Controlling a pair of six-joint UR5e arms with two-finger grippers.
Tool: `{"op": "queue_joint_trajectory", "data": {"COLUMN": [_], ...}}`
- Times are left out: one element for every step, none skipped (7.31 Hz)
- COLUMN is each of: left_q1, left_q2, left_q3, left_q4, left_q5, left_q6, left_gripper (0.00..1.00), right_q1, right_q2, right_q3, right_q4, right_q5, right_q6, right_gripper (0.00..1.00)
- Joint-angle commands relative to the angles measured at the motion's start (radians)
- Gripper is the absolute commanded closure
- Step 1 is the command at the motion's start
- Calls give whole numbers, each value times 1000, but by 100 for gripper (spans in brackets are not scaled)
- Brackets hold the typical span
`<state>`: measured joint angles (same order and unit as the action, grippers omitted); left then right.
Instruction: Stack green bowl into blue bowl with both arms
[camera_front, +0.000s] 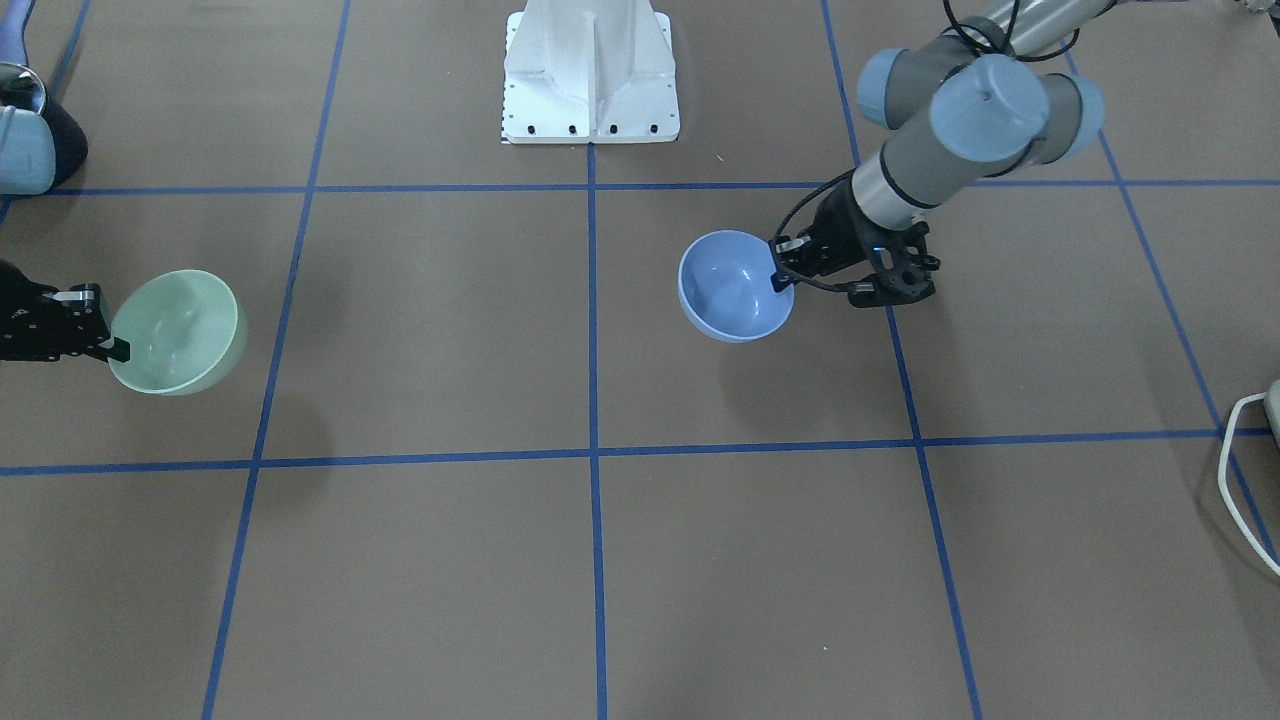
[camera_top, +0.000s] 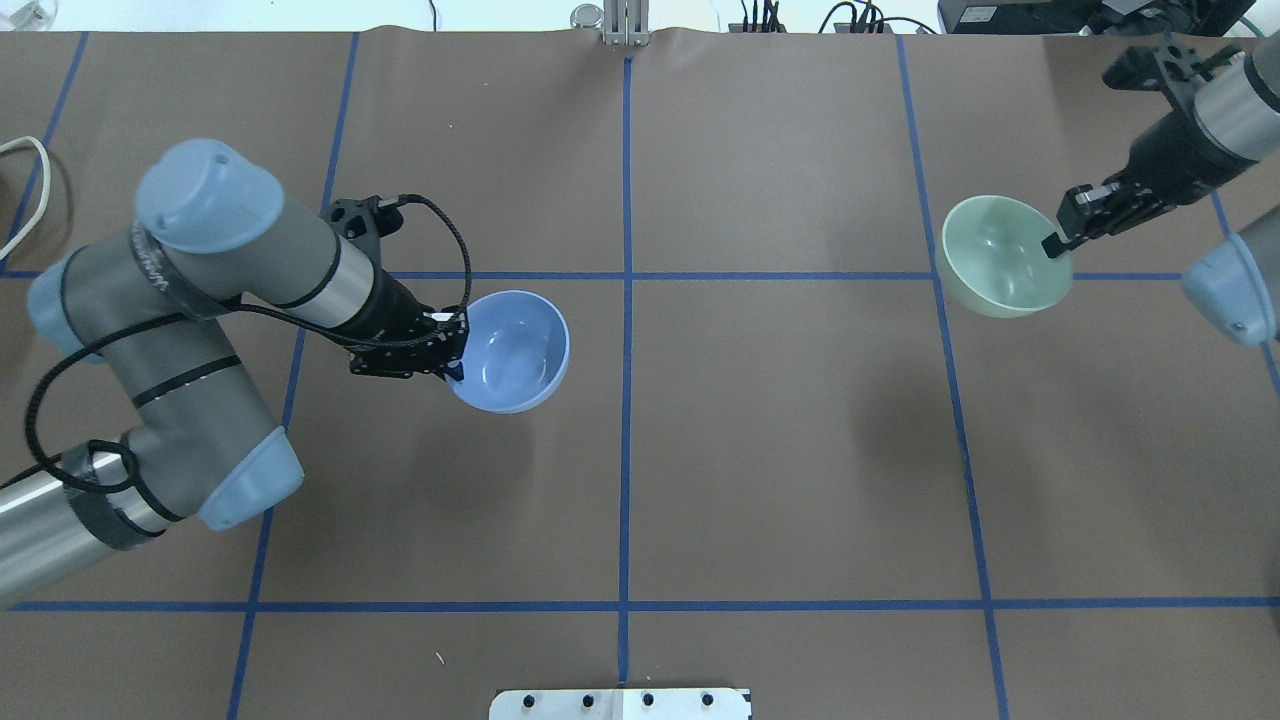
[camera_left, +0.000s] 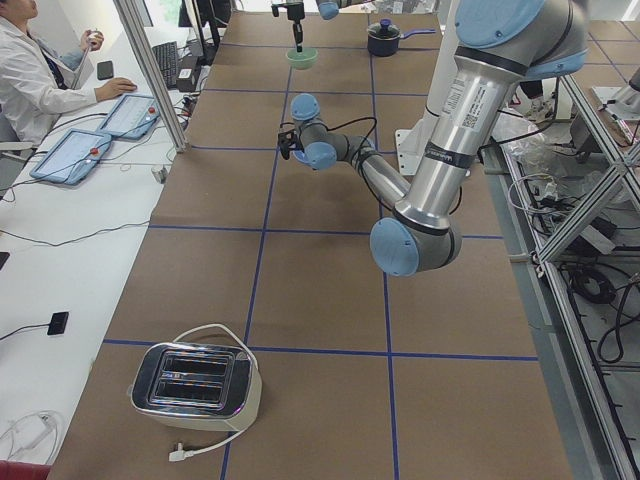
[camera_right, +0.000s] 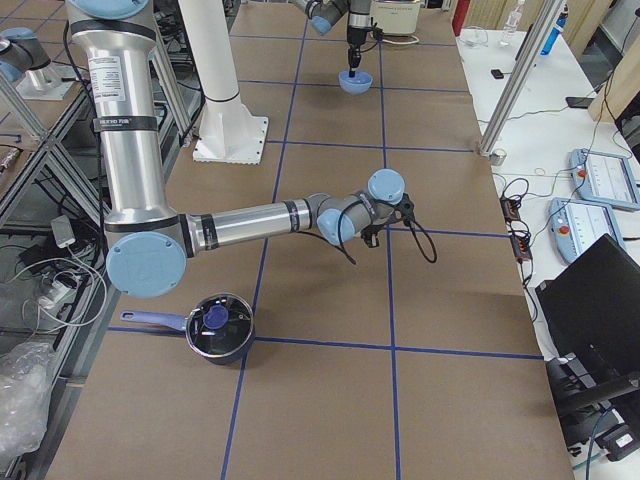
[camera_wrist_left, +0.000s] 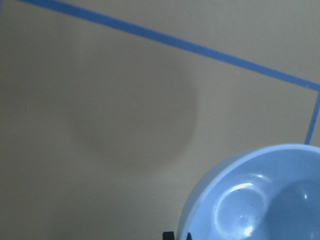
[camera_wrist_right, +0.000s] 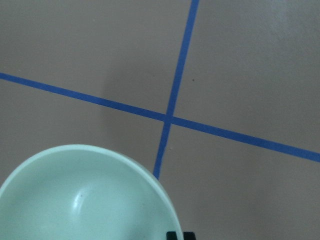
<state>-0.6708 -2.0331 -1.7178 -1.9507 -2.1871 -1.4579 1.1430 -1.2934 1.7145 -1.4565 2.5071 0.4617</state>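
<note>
You have the brown table (camera_top: 780, 450) with both arms out over it. The left arm (camera_top: 260, 270) is bent low on its own side, and the right arm (camera_top: 1230, 110) comes in at the opposite edge.

Each arm carries a bowl. The blue bowl (camera_top: 515, 352) sits on the left half, near the centre tape line (camera_top: 626, 400), and the green bowl (camera_top: 1000, 258) is well apart from it on the right half. Both are mouth-up and slightly tilted. Their round shadows fall clear of them on the table, so I judge both are lifted off the surface.

The left gripper (camera_top: 456, 360) is pinched on the blue bowl's rim, one finger inside and one outside. The right gripper (camera_top: 1054, 242) clamps the green bowl's rim the same way.

So both pick-ups look done, and you are at the carry — the bowls have yet to meet. Next, bring the green bowl across above the blue one, line up the two rims, and lower it in. Watch the left gripper's inner finger — it occupies the rim where the green bowl must seat, so the blue bowl probably wants setting down first.
</note>
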Motion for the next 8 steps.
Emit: {"op": "queue_joint_trajectory", "data": {"left_q1": [57,63,85,95,99,106,112,114], "left_q2": [-90,-139,-179,-177,-183,-187,-200,-208], "left_q3": [75,134,167,173,182,197,205,210], "left_q4": [3,3,3,3,3,1,1,-1], "left_q5": [79,88,122,124,136,147,158,167], "left_q6": [-52,-61,-84,-84,-85,-82,-81,-78], "left_gripper": [100,100,100,100,100,100,100,100], "right_q1": [-57,-84,-107,-123,-146,-173,-192,-206], "right_q2": [118,146,173,207,227,258,282,296], "right_q3": [36,59,69,70,79,83,83,83], "right_q4": [-68,-68,-67,-68,-67,-67,-67,-68], "right_q5": [-2,-4,-4,-10,-23,-43,-56,-63], "right_q6": [145,216,263,284,338,391,423,439], "right_gripper": [89,89,89,89,89,89,88,88]}}
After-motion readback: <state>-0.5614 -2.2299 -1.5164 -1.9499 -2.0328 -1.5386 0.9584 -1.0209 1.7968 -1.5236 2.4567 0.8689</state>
